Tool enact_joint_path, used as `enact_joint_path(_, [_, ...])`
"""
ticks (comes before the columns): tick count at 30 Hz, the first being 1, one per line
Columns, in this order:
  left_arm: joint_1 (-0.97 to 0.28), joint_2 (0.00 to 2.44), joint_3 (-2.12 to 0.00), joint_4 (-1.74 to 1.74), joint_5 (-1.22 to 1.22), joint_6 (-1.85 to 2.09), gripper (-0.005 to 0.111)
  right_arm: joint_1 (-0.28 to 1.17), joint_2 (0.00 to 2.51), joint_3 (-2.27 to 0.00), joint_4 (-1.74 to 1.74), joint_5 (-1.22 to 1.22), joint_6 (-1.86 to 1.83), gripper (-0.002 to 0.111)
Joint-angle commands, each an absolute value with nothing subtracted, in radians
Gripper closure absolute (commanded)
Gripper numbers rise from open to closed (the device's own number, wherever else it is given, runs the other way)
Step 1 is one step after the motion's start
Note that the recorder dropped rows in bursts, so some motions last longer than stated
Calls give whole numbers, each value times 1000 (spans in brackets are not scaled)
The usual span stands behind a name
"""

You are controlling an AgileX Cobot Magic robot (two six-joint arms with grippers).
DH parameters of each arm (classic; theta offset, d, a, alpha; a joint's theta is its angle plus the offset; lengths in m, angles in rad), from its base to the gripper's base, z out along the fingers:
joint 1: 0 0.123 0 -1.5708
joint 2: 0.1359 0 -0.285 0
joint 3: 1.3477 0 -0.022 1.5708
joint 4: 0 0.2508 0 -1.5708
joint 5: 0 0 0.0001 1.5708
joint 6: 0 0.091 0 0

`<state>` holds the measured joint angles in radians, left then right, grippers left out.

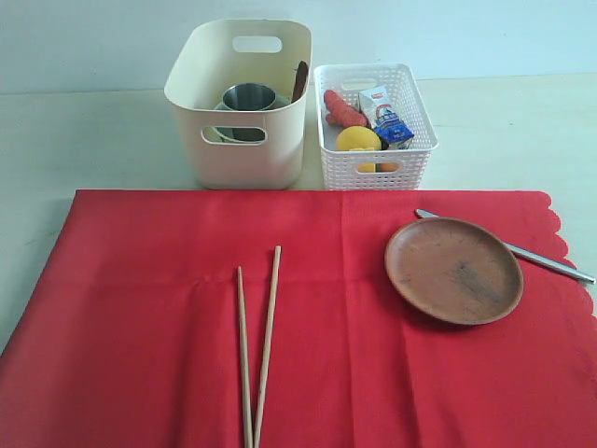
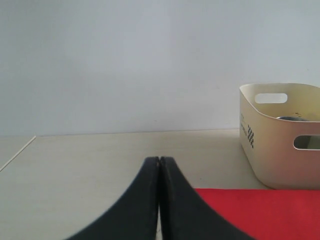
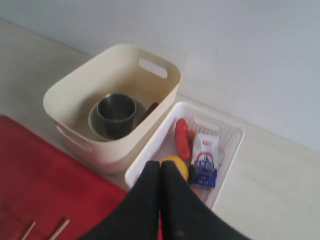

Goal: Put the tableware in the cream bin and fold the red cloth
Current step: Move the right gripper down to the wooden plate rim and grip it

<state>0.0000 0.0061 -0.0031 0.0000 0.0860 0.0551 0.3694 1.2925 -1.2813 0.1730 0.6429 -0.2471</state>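
In the cream bin: steel cup sitting in the white bowl, dark spoon leaning on the bin's wall. In front of the bin, spread flat: the red cloth. On the cloth, in front of the bin: two chopsticks, tips close together. Further right of the bin, also on the cloth: brown plate, knife just behind it. Left gripper off to the bin's side, jaws pressed tight, holding nothing. Right gripper up high, pointing toward the white basket next to the bin, jaws pressed tight too, holding nothing.

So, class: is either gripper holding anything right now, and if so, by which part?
Nothing is held. The left gripper and the right gripper are both shut, jaws pressed together with nothing between them.
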Motion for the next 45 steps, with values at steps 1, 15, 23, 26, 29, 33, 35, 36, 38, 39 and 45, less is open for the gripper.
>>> enact_joint_path(1, [-1, 0, 0, -14, 88, 56, 104, 364, 1297, -1227, 150, 709, -238, 108])
enact_joint_path(15, [-1, 0, 0, -14, 88, 56, 104, 281, 1509, -1104, -160, 580, -43, 108])
enact_joint_path(23, [-1, 0, 0, -14, 88, 56, 104, 37, 1624, -1104, 146, 712, -256, 108])
enact_joint_path(26, [-1, 0, 0, -14, 88, 56, 104, -59, 1693, -1104, 366, 816, -427, 108])
enact_joint_path(29, [-1, 0, 0, -14, 88, 56, 104, -113, 1767, -1104, 553, 895, -593, 108])
enact_joint_path(33, [-1, 0, 0, -14, 88, 56, 104, -116, 1878, -1104, 507, 885, -531, 108])
enact_joint_path(35, [-1, 0, 0, -14, 88, 56, 104, -116, 1911, -1104, 417, 855, -424, 104])
enact_joint_path(36, [-1, 0, 0, -14, 88, 56, 104, -116, 1919, -1104, 387, 843, -390, 100])
enact_joint_path(38, [-1, 0, 0, -14, 88, 56, 104, -116, 1921, -1104, 364, 836, -350, 83])
enact_joint_path(39, [-1, 0, 0, -14, 88, 56, 104, -116, 1921, -1104, 400, 838, -384, 70])
enact_joint_path(45, [-1, 0, 0, -14, 88, 56, 104, -116, 1921, -1093, 541, 838, -701, 57])
